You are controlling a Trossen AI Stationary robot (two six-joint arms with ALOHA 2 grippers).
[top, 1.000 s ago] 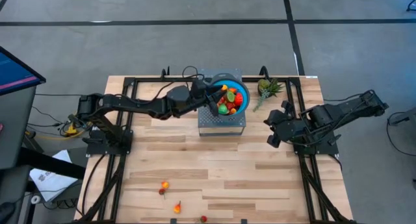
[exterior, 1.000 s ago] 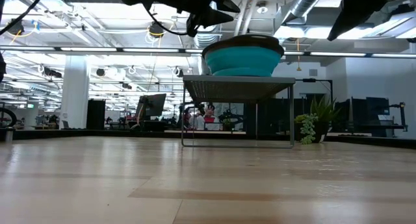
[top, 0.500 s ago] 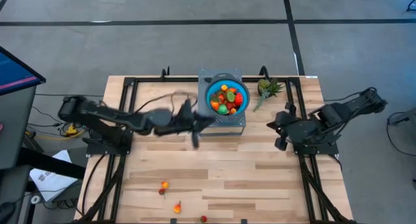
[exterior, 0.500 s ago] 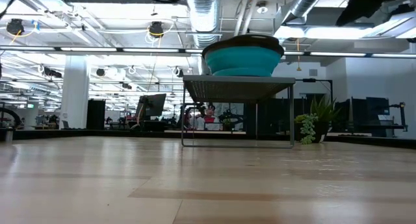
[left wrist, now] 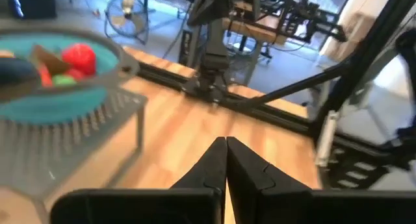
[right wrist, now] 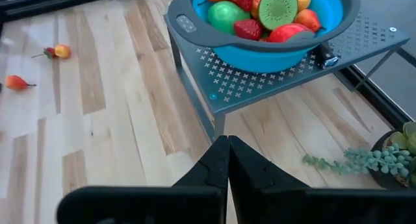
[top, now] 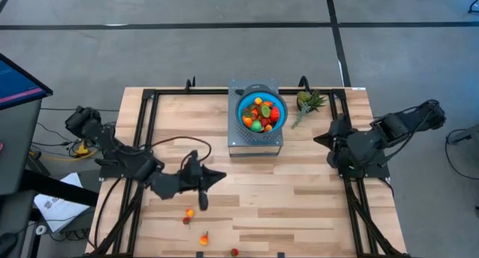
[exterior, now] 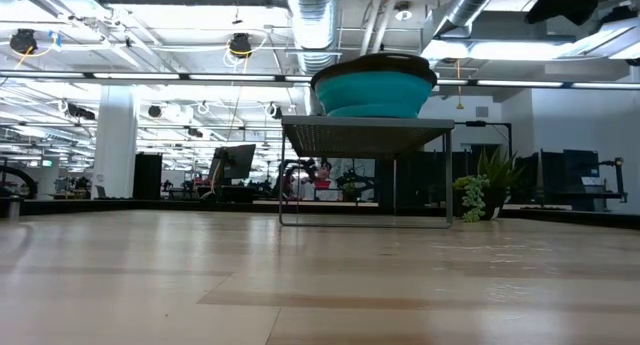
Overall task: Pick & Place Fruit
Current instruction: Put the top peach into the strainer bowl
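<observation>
Small bright fruit [top: 259, 114] heaps the bowl [top: 243, 117] (both claws pinched closed, empty).

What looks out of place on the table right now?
A few small fruits lie loose on the table's near edge, far from the blue bowl on the perforated stand that holds the rest. Nothing looks spilled or damaged. The left gripper, shut and empty, hovers near them.

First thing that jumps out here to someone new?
The blue bowl heaped with toy fruit, raised on a grey perforated stand at the table's back middle. A few stray fruits lie near the front edge, with the shut left gripper high up behind them.
</observation>
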